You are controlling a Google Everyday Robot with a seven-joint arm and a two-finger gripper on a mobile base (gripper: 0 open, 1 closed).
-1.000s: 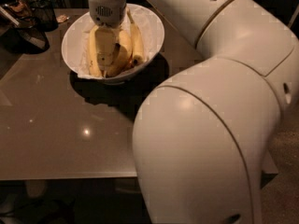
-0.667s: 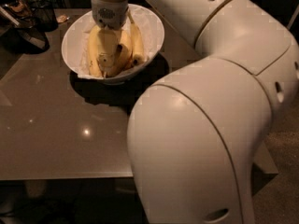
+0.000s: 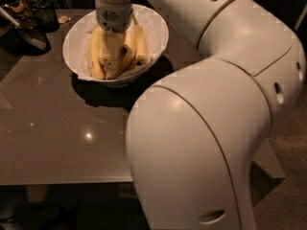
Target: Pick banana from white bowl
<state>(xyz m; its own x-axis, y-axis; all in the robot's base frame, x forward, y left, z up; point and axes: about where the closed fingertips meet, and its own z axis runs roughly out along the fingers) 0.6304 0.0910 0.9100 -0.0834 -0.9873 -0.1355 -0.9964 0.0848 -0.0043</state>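
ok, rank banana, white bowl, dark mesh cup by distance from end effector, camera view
The end effector hangs inside the bowl.
1. banana, right beneath it.
2. white bowl, rim around it.
3. dark mesh cup, upper left, outside the bowl.

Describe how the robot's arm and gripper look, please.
The arm is glossy white, built of thick rounded segments with thin seams and small oval recesses. The gripper, down in the white bowl, has a grey-white cylindrical wrist with a patch of small holes. No cables show.

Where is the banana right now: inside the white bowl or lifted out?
Inside. The banana lies within the rim of the white bowl; the gripper reaches down into the bowl over it.
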